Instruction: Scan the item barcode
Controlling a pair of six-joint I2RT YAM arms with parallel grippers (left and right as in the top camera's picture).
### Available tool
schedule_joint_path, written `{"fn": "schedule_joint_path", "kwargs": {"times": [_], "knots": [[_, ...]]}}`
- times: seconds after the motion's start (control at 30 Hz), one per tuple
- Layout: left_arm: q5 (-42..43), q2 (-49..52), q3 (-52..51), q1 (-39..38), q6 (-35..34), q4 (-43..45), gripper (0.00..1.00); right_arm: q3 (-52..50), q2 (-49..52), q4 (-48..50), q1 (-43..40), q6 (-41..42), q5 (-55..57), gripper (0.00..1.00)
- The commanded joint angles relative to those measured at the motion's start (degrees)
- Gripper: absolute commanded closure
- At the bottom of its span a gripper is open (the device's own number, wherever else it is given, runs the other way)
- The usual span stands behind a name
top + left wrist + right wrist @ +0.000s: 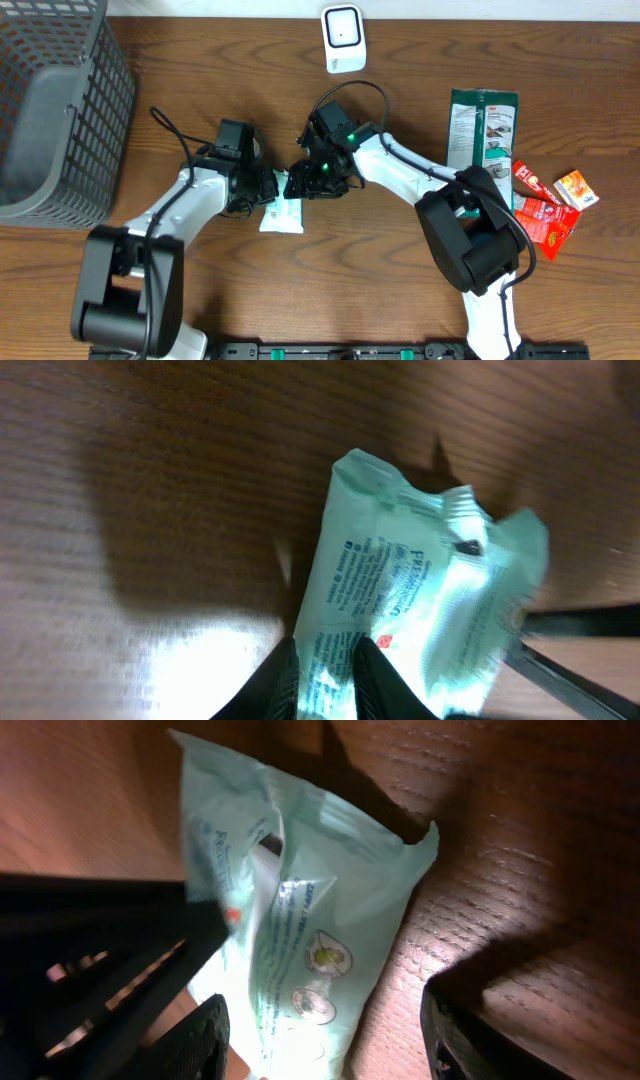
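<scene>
The item is a pale green wipes packet (283,213) lying on the wooden table between the two arms. My left gripper (328,678) is shut on the packet's (420,595) near edge, a strip of film pinched between its black fingers (378,678). My right gripper (325,1035) stands open above the packet (300,910), its fingers (200,1035) set wide to either side and apart from the film. The white barcode scanner (342,37) stands at the table's back edge. No barcode shows on the packet in any view.
A grey mesh basket (55,95) fills the back left corner. At the right lie a tall green package (483,135) and red snack packets (548,205). Black cables (170,130) loop off both arms.
</scene>
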Motion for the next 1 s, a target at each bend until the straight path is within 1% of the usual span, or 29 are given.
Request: {"fn": "schedule_joint_path", "kwargs": {"times": [0.0, 0.17, 0.23, 0.27, 0.33, 0.43, 0.57, 0.67, 0.77, 0.87, 0.9, 0.97], "knots": [[-3.21, 3.08, -1.11, -0.02, 0.5, 0.2, 0.79, -0.96, 0.7, 1.2, -0.17, -0.85, -1.75, 0.43], [-4.04, 4.24, -1.11, -0.02, 0.55, 0.13, 0.79, -4.83, 0.7, 8.48, -0.02, 0.13, -5.81, 0.5], [-4.04, 4.24, -1.11, -0.02, 0.55, 0.13, 0.79, -6.47, 0.7, 11.06, 0.04, 1.16, -5.84, 0.54], [-4.59, 4.24, -1.11, 0.0, 0.55, 0.0, 0.79, -7.89, 0.7, 13.14, 0.02, 2.43, -5.86, 0.59], [-4.98, 4.24, -1.11, -0.02, 0.57, -0.07, 0.79, -8.92, 0.7, 14.88, 0.02, 2.84, -5.86, 0.64], [-5.07, 4.2, -1.09, -0.02, 0.55, -0.02, 0.79, -10.19, 0.7, 17.64, 0.02, 2.8, -5.84, 0.68], [-4.98, 4.02, -0.79, -0.02, 0.52, 0.11, 0.79, -10.25, 0.7, 19.1, 0.07, 0.28, -5.81, 0.69], [-3.3, 2.78, -0.13, -0.02, 0.55, -0.02, 0.79, -10.25, 0.7, 19.69, 0.07, 0.09, -5.79, 0.75], [-3.1, 0.31, 0.46, -0.02, 0.52, 0.0, 0.79, -10.25, 0.7, 20.52, 0.09, -2.08, -5.81, 0.83], [-3.13, -3.37, 0.68, -0.02, 0.55, 0.0, 0.78, -10.25, 0.7, 20.55, 0.07, -2.4, -5.79, 0.97], [-3.13, -4.59, 0.68, -0.02, 0.52, -0.02, 0.75, -10.25, 0.7, 20.55, 0.07, -2.43, -5.79, 0.99], [-3.15, -7.23, 0.7, 0.0, 0.52, -0.24, 0.73, -10.25, 0.7, 20.61, 0.07, -2.95, -5.81, 0.99]]}}
